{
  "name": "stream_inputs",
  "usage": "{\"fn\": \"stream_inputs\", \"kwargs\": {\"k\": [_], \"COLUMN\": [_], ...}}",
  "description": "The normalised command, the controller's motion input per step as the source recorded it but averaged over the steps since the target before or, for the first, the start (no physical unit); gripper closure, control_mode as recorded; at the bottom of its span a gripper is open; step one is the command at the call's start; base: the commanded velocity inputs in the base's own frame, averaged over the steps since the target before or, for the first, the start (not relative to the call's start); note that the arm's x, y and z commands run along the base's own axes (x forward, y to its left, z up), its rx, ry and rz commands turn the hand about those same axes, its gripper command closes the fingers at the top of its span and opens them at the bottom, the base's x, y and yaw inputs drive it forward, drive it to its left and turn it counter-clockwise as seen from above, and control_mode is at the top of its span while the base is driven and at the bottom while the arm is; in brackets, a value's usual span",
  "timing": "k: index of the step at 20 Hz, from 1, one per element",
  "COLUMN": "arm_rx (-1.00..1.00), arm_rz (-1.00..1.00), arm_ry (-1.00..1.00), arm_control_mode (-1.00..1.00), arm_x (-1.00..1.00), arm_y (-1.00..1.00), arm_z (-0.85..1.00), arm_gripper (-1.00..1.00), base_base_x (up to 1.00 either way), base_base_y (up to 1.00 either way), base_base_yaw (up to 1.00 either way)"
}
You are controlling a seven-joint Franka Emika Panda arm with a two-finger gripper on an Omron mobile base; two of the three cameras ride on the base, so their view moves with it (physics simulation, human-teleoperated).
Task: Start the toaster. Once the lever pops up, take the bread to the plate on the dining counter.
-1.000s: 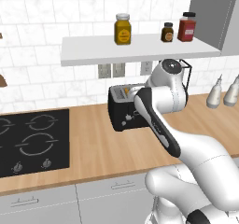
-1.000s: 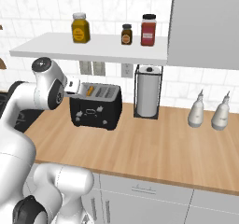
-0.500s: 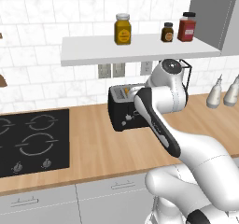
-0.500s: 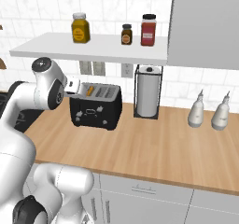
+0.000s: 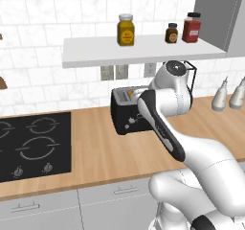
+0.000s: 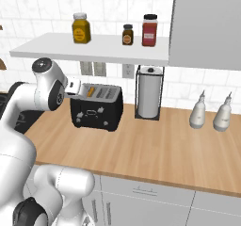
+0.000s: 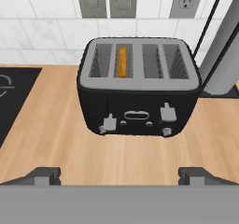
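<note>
Black toaster [image 7: 138, 90] sits on my worktop [image 7: 60, 143], bread [image 7: 122, 62] sunk in a slot, left lever pressed, my end effector [image 7: 120, 175] spread wide and empty: taking the bread to the plate remains.

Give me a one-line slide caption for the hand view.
Open gripper faces the black toaster on the wood counter, bread down in a slot.

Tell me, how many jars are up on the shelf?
3: a big yellow jar on the left, a small dark jar in the middle, and a red jar on the right.
</note>
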Motion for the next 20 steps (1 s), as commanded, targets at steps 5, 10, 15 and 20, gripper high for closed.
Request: {"fn": "stream_inputs", "kwargs": {"k": [5,10,15,20], "arm_rx": [0.0,0.0,0.0,0.0], "arm_rz": [0.0,0.0,0.0,0.0], "arm_ry": [0.0,0.0,0.0,0.0], "arm_control_mode": [-1.0,-1.0,-1.0,-1.0], "arm_x": [0.0,0.0,0.0,0.0], "arm_y": [0.0,0.0,0.0,0.0], "arm_z": [0.0,0.0,0.0,0.0], "arm_gripper": [-1.0,-1.0,-1.0,-1.0], "base_base_x": [0.0,0.0,0.0,0.0], "base_base_y": [0.0,0.0,0.0,0.0], "base_base_yaw": [0.0,0.0,0.0,0.0]}}
